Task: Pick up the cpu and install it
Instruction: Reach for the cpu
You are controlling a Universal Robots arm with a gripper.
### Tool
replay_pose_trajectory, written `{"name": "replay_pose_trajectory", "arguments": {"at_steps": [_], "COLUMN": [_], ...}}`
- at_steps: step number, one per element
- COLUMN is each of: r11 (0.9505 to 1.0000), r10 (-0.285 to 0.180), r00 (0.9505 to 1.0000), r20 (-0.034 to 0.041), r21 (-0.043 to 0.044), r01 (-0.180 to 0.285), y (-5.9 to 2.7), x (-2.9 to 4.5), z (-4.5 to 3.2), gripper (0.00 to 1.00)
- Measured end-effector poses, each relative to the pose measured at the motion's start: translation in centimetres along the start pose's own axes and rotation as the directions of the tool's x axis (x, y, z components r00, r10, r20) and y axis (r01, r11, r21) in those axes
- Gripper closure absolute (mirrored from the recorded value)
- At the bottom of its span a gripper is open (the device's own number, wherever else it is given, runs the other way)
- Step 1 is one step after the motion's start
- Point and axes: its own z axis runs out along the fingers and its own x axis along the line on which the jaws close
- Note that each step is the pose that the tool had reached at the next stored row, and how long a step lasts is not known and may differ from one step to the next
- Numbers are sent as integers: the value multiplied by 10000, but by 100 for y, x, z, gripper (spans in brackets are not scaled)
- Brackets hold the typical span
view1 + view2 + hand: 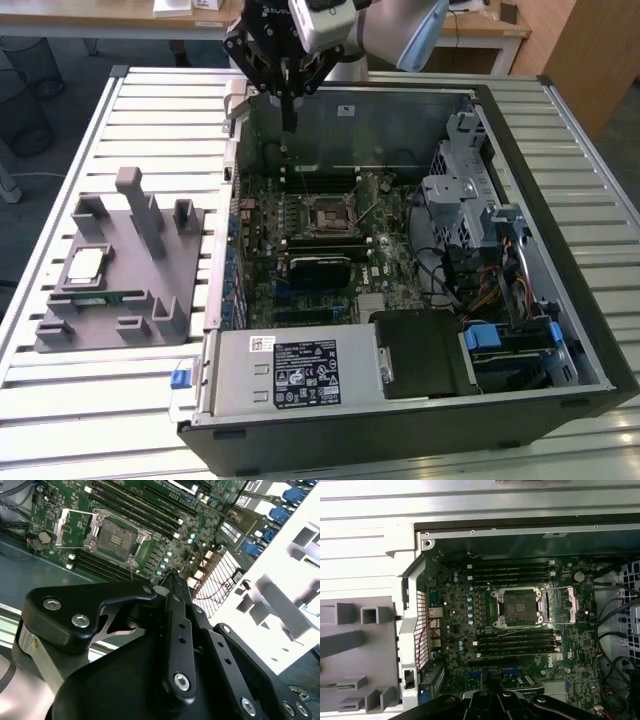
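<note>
cpu on fixture, gripper seemingly closed

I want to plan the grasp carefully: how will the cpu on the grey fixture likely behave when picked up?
The cpu looks thin, flat and square, so probably stiff and light. Its pale metal top seems smooth, so it may slip. It lies flat on the grey fixture, so it should not roll.
</note>
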Motion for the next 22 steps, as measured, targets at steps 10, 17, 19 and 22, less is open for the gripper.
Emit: {"name": "replay_pose_trajectory", "arguments": {"at_steps": [10,17,19,22], "r11": [10000,10000,10000,10000], "r10": [0,1,0,-1], "r00": [10000,10000,10000,10000], "r20": [-1,0,0,0], "r21": [1,-1,0,0], "r01": [0,-1,0,1], "y": [-11,-19,-21,-25], "x": [147,251,282,330], "z": [-2,-2,-2,-1], "gripper": [89,89,89,89]}}
